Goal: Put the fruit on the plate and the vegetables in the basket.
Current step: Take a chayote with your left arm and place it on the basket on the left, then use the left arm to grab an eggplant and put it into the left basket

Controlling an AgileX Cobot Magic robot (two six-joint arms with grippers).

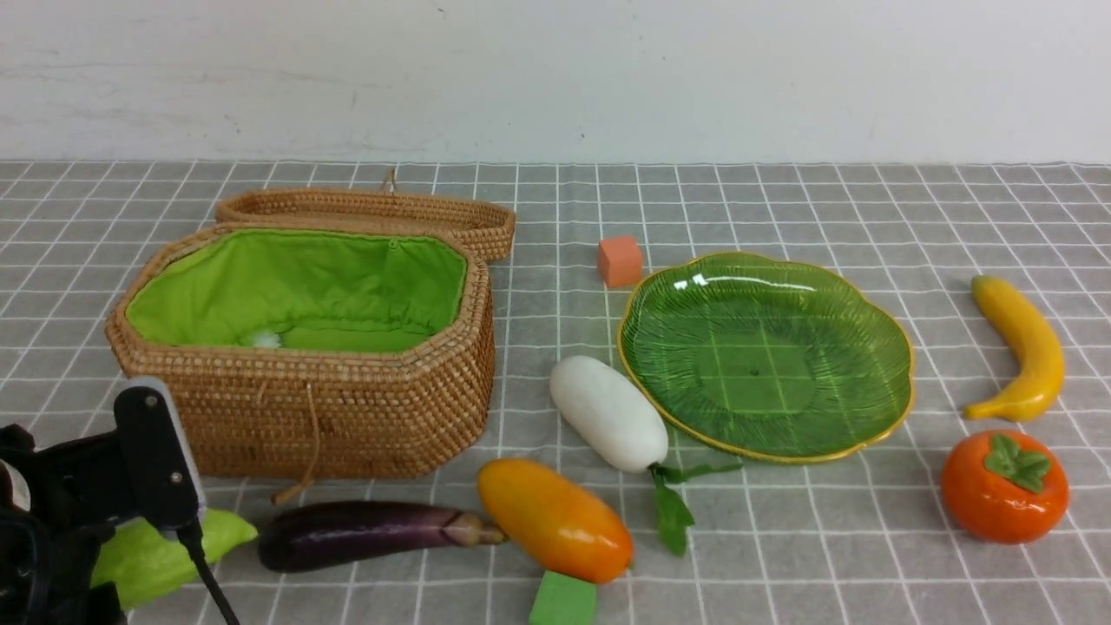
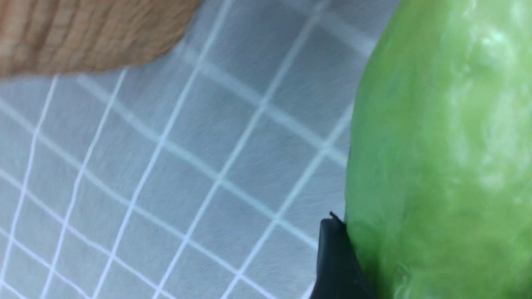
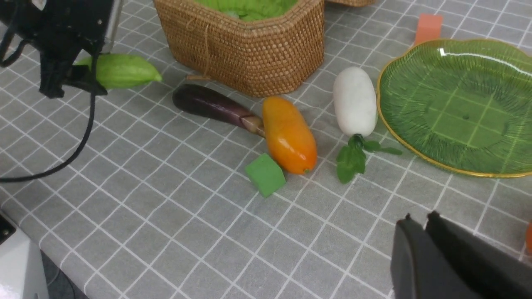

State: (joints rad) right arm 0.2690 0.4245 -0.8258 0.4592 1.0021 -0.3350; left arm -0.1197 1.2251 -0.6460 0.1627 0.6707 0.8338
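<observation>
Gourd (image 1: 147,560) clamped in L gripper (image 3: 81,79), near basket (image 1: 330,417); R gripper (image 3: 419,224) pinched together.

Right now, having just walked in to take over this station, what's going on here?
The left end effector is at the green gourd near the front left corner of the basket, one finger against it; a firm grip can't be confirmed. The right end effector is shut and empty, above the cloth. The eggplant and radish lie on the cloth, outside the basket. The mango, banana and persimmon lie there too, and the plate holds nothing.
</observation>
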